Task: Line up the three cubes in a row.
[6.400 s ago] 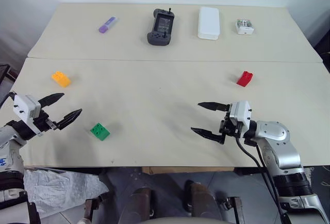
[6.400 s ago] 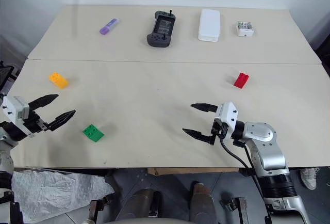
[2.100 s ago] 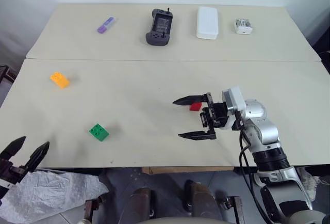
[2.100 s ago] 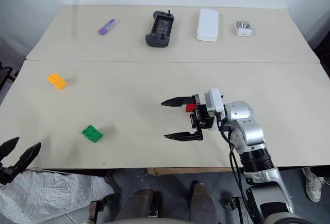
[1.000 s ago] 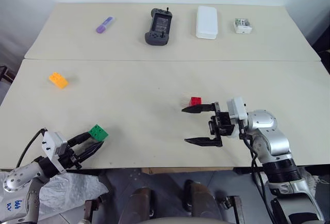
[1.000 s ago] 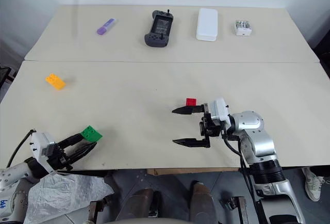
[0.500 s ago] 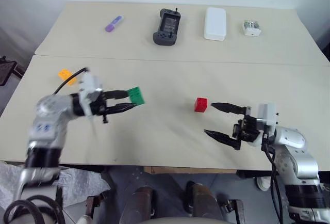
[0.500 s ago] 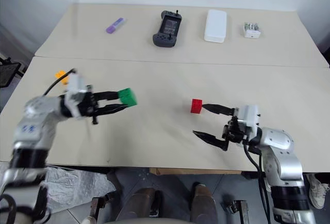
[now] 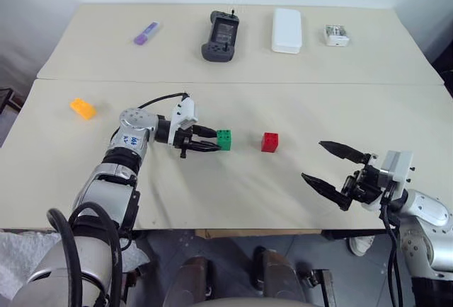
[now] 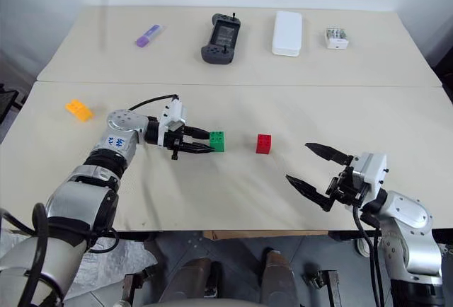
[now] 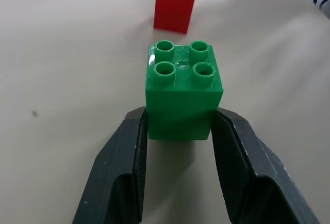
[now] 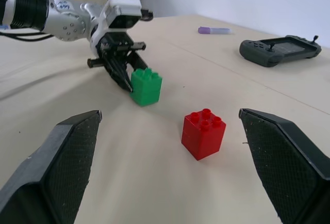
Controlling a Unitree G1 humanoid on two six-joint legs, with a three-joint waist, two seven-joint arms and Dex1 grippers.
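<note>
head view: left tool (image 9: 216, 142) clamped on the green cube (image 9: 224, 139) mid-bench, near the red cube (image 9: 270, 142); orange cube (image 9: 83, 108) lies well apart by the left edge. right tool (image 9: 338, 170) spread wide, empty, near the front edge.
left wrist view: fingers (image 11: 124, 167) pinch the cube's lower sides.
advice: seat it flat, square with red, before letting go.
</note>
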